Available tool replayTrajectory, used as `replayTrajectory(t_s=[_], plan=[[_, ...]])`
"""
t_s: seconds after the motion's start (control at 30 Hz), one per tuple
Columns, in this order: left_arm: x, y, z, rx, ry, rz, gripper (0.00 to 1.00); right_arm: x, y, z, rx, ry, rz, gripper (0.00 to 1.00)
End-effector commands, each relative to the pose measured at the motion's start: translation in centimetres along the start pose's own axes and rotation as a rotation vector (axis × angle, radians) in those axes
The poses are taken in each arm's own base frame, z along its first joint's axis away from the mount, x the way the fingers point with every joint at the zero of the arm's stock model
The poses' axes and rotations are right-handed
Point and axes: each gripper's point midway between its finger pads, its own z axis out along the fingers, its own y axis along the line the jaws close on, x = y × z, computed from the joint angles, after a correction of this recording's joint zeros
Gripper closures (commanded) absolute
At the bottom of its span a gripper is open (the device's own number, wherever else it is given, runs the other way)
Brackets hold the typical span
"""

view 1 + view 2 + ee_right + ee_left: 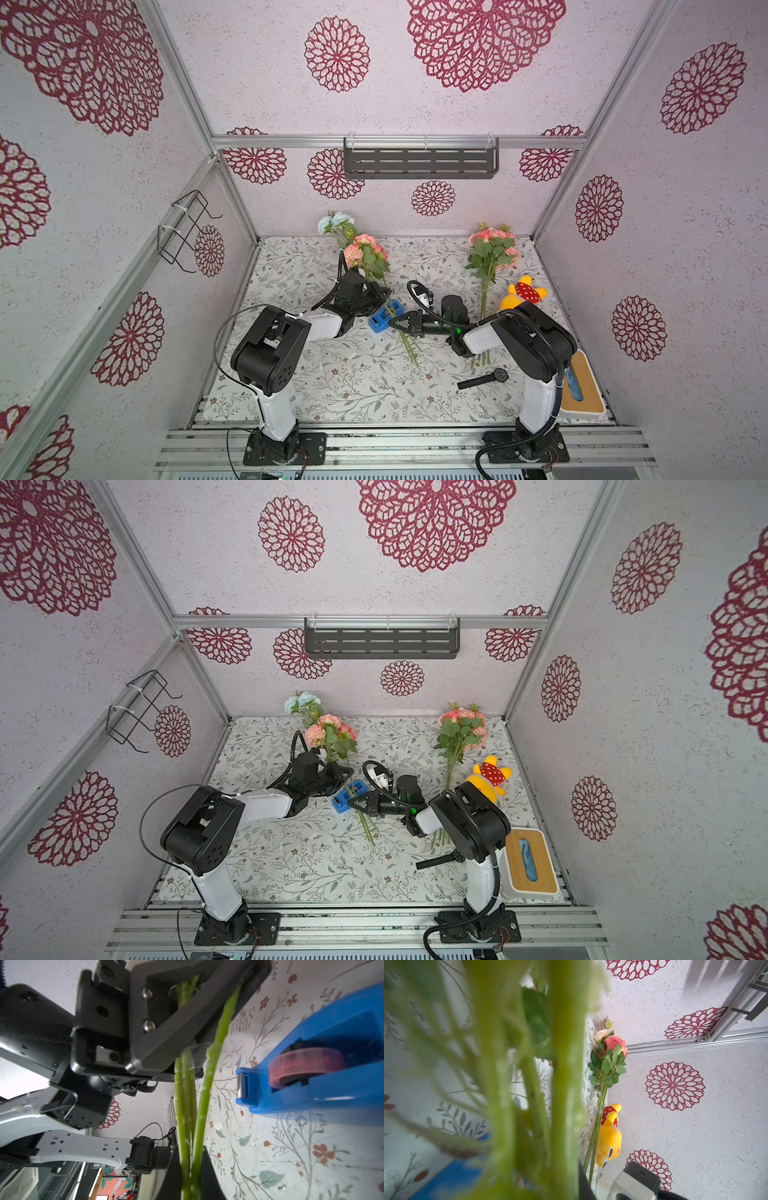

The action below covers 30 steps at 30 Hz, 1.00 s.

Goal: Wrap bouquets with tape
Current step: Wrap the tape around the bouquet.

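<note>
One of the bouquets (365,253), pink roses with pale blue blooms behind, is held by its long green stems (187,1105). My left gripper (380,297) is shut on the stems just below the leaves. My right gripper (190,1174) is shut on the same stems lower down, with a black finger on each side. A scrap of clear tape (196,1057) clings to the stems between the two grips. The blue dispenser (380,322) with its reddish roll of tape (305,1066) stands right beside the stems. The other bouquet (492,249) lies on the mat at the back right.
A yellow plush toy (525,293) lies beside the second bouquet. A black wristwatch (484,379) lies near the right arm's base. A wood-topped tissue box (582,386) sits at the mat's right edge. A dark shelf (419,160) and a wire rack (187,232) hang on the walls.
</note>
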Motion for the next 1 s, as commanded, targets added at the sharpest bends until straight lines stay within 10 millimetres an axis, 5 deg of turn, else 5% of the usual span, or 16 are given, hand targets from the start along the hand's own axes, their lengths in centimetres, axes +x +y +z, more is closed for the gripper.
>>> replayTrajectory(t_s=[0.0,0.1,0.3,0.47,0.57,0.83,0.97], plan=[[-1.3,-3.9,-0.5,0.127,-0.048,0.061,1.00,-0.5,-1.2,-0.3,0.104,-0.001,-0.032,1.00],[-1.1,-3.5,-0.3,0.104,-0.036,0.062,1.00,0.0,-2.6,-0.4,0.280,0.054,-0.119,1.00],[-0.4,-1.3,0.3,-0.012,0.011,0.056,0.58,-0.1,-2.6,-0.1,0.611,0.161,-0.387,1.00],[0.1,-0.1,0.7,-0.108,0.047,0.048,0.52,-0.8,-2.1,0.2,0.835,0.178,-0.571,1.00],[0.3,-0.2,0.8,-0.142,0.074,0.064,0.54,-1.3,-2.1,0.2,0.940,0.162,-0.652,1.00],[0.8,-0.8,1.0,-0.119,0.086,0.052,1.00,-1.0,-1.6,2.5,0.881,0.147,-0.675,1.00],[0.8,-0.8,0.9,-0.118,0.084,0.050,1.00,-0.4,-1.4,3.0,0.797,0.152,-0.609,0.94]])
